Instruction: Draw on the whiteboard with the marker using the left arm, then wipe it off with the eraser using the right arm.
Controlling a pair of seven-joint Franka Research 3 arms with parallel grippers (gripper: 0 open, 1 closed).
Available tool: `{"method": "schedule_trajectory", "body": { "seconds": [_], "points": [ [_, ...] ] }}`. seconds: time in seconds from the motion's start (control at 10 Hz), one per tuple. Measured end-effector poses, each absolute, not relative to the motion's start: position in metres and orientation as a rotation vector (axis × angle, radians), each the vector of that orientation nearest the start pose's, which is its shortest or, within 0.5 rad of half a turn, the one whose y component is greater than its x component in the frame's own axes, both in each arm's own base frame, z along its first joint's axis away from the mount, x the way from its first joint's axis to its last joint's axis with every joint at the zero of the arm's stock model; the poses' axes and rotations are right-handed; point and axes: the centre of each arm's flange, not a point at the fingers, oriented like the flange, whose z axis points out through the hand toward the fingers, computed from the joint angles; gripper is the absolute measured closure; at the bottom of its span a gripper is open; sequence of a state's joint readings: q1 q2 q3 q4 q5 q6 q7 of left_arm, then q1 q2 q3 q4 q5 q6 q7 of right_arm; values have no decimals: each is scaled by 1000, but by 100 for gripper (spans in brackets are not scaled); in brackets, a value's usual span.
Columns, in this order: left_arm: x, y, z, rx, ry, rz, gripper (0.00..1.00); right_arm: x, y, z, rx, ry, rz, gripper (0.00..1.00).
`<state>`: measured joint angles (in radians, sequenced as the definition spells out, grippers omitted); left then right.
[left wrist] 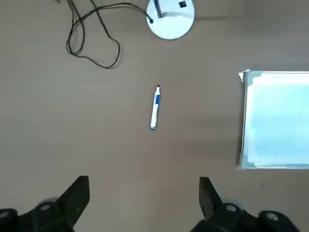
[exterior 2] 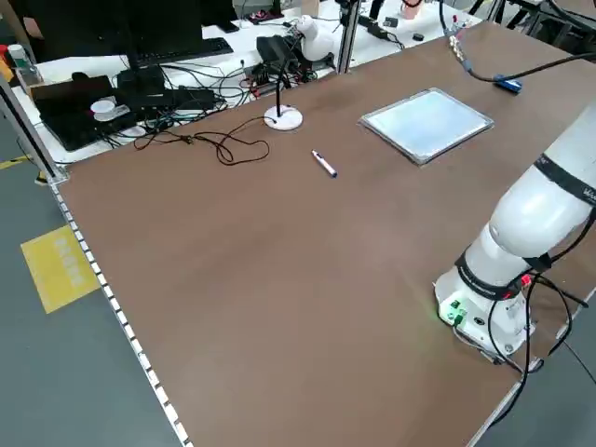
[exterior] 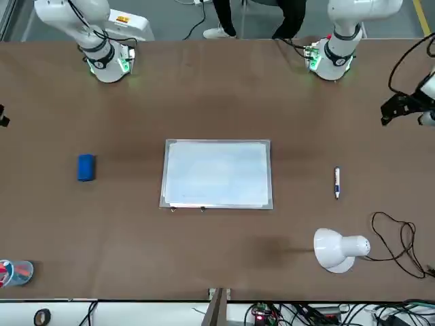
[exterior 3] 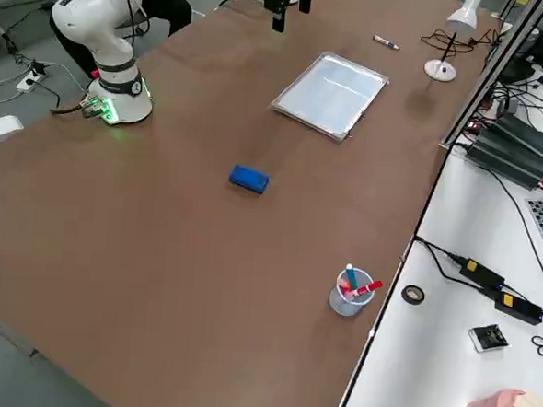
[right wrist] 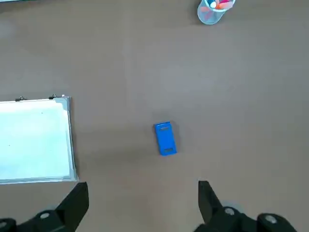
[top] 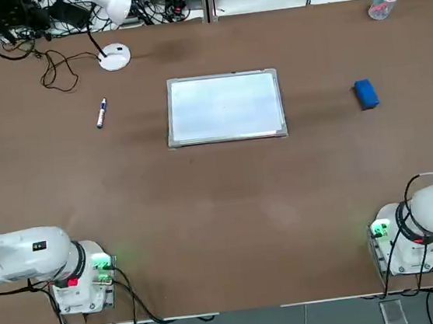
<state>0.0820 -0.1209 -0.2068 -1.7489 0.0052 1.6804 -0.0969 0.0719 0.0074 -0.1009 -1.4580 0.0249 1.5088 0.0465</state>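
The whiteboard [top: 224, 107] lies flat in the middle of the table, its surface blank. The marker [top: 101, 112] lies on the table to the board's left, and shows again as the marker [left wrist: 155, 108] in the left wrist view. The blue eraser [top: 365, 93] rests to the board's right and also shows as the eraser [right wrist: 165, 138] in the right wrist view. My left gripper [left wrist: 145, 195] hangs open high above the table, short of the marker. My right gripper [right wrist: 143, 198] is open too, high up and short of the eraser. Neither holds anything.
A white desk lamp [top: 114, 56] with a looping black cable [top: 57, 70] stands behind the marker. A clear cup of pens [top: 382, 2] sits at the far right corner. Both arm bases [top: 85, 278] [top: 402, 242] stand at the near edge.
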Motion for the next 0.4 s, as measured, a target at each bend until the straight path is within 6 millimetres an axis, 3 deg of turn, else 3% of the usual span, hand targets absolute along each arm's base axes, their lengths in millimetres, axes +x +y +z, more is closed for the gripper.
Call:
{"method": "schedule_trajectory", "body": {
  "seconds": [0.4],
  "points": [
    [516,-69,638,-3112,38,-57,0,550,-11,667,-3114,108,-67,0]
  ]
}}
